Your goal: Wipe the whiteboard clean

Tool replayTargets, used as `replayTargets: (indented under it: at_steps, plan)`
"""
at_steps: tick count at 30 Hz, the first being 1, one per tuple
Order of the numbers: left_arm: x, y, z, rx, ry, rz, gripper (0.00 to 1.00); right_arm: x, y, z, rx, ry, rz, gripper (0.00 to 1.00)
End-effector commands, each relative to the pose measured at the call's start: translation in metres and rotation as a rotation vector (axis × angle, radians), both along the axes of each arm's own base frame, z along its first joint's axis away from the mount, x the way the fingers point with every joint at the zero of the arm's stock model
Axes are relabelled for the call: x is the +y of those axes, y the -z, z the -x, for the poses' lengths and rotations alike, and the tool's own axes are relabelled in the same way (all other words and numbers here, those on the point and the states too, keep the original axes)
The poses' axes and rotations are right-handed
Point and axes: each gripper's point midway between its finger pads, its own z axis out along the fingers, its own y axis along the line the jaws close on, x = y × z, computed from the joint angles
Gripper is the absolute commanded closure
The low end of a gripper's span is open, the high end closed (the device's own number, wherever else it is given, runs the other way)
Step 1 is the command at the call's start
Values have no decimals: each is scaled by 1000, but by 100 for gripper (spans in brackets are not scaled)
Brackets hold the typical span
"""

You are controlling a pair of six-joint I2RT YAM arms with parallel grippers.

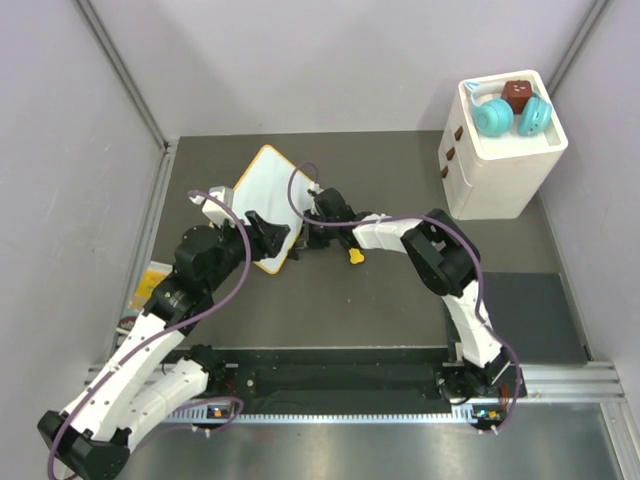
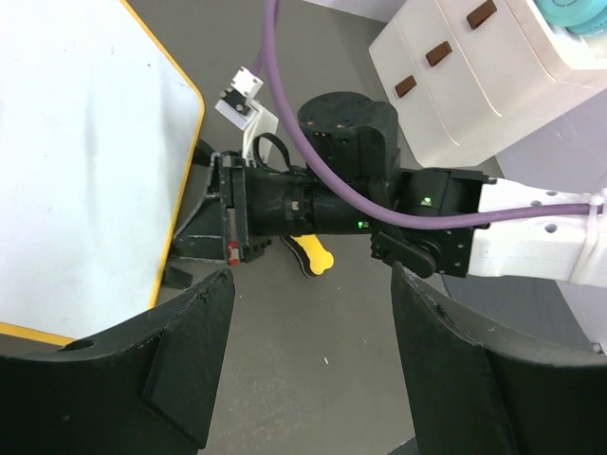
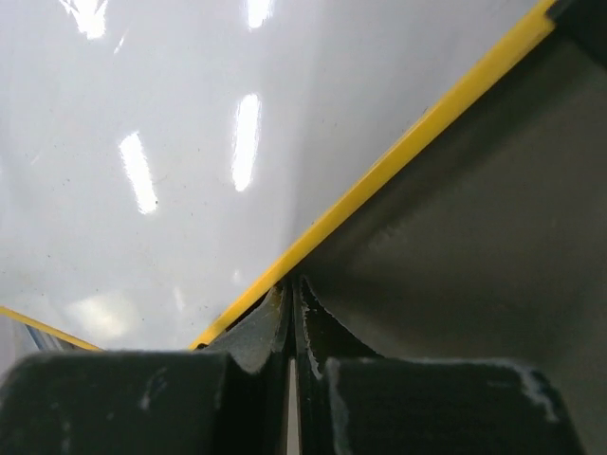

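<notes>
The whiteboard (image 1: 262, 195) with its yellow frame stands tilted at the back centre of the dark table. Its face looks almost white, with only faint grey smears (image 2: 90, 142). My left gripper (image 1: 274, 236) is open and empty at the board's near right corner; its wrist view shows my right arm reaching to the board's edge. My right gripper (image 1: 303, 238) is shut, and its fingertips (image 3: 285, 308) touch the board's yellow right edge (image 3: 398, 156) with nothing visible between them. A small yellow bone-shaped piece (image 1: 354, 256) lies on the table just right of it, and also shows in the left wrist view (image 2: 313, 254).
A white drawer cabinet (image 1: 500, 165) stands at the back right with teal objects (image 1: 493, 117) and a brown cube (image 1: 517, 95) on top. Grey walls close in the left and right sides. A darker mat (image 1: 530, 310) lies at the right. A yellow object (image 1: 152, 278) sits by the left wall.
</notes>
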Motion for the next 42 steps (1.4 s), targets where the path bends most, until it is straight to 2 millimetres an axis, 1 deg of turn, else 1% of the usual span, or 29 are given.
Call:
replayTargets:
  at_steps: [1, 4, 5, 7, 8, 11, 12, 14, 17, 18, 19, 20, 21, 22, 23, 24, 25, 26, 28, 29, 30, 31, 32, 33, 35, 36, 37, 39, 42]
  plan:
    - [6, -17, 1, -48, -19, 2, 28, 26, -6, -2, -7, -15, -28, 100]
    - [7, -17, 2, -42, -20, -7, 28, 18, -6, -1, -13, 11, -16, 100]
    - [8, -18, 2, -44, -19, -10, 28, 16, -18, -2, -34, 19, -20, 100]
    - [9, -18, 3, -40, -22, -17, 28, -3, -14, -2, -45, 49, 31, 100]
    - [9, -18, 3, -41, -21, -21, 28, -11, -32, -7, -75, 75, 31, 100]
    - [10, -15, 3, -28, -23, -32, 27, -49, -36, -8, -92, 128, 106, 100]
    - [10, -13, 3, -21, -26, -35, 27, -61, -51, -5, -123, 132, 112, 100]
    - [11, -11, 3, -16, -31, -37, 26, -88, -58, -8, -145, 175, 156, 100]
    - [9, -3, 2, 7, -24, -51, 25, -124, -86, -7, -208, 209, 181, 100]
    - [9, -1, 2, 14, -21, -56, 25, -137, -82, -1, -202, 207, 210, 99]
    - [7, 1, 1, 21, -16, -58, 25, -145, -102, 1, -237, 215, 190, 97]
    - [6, 7, -1, 42, -16, -71, 24, -156, -107, -1, -246, 231, 192, 95]
    - [4, 9, -2, 51, -8, -76, 24, -167, -105, 5, -247, 231, 213, 86]
    - [3, 11, -3, 62, 0, -85, 23, -176, -123, 7, -281, 246, 196, 81]
    - [0, 18, -5, 85, 8, -96, 23, -186, -127, 5, -294, 264, 201, 71]
    - [-3, 18, -6, 91, 20, -98, 22, -196, -126, 9, -302, 264, 216, 51]
    - [-4, 20, -8, 102, 22, -104, 22, -203, -128, 11, -310, 269, 222, 45]
    - [-6, 28, -12, 128, 23, -120, 21, -210, -143, 13, -343, 286, 203, 40]
    - [-14, 29, -13, 145, 63, -125, 18, -229, -138, 16, -344, 310, 219, 27]
    - [-18, 36, -16, 172, 78, -139, 17, -237, -148, 20, -368, 324, 213, 23]
    - [-22, 33, -18, 176, 96, -137, 16, -244, -144, 23, -363, 332, 224, 9]
    - [-30, 35, -16, 191, 139, -131, 13, -253, -147, 22, -379, 360, 242, 2]
    - [-34, 47, -20, 236, 161, -142, 13, -261, -143, 27, -374, 377, 268, 1]
    - [-39, 44, -23, 243, 178, -137, 12, -267, -152, 30, -399, 390, 263, 1]
    - [-51, 60, -26, 317, 237, -143, 5, -278, -147, 38, -394, 410, 287, 1]
    - [-55, 58, -29, 323, 250, -140, 1, -283, -155, 43, -417, 425, 274, 1]
    - [-60, 68, -32, 356, 270, -146, 1, -287, -156, 45, -422, 436, 276, 1]
    - [-70, 65, -33, 354, 321, -134, 1, -299, -154, 54, -447, 474, 278, 1]
    - [-76, 66, -40, 348, 335, -128, 1, -317, -135, 65, -431, 510, 300, 1]
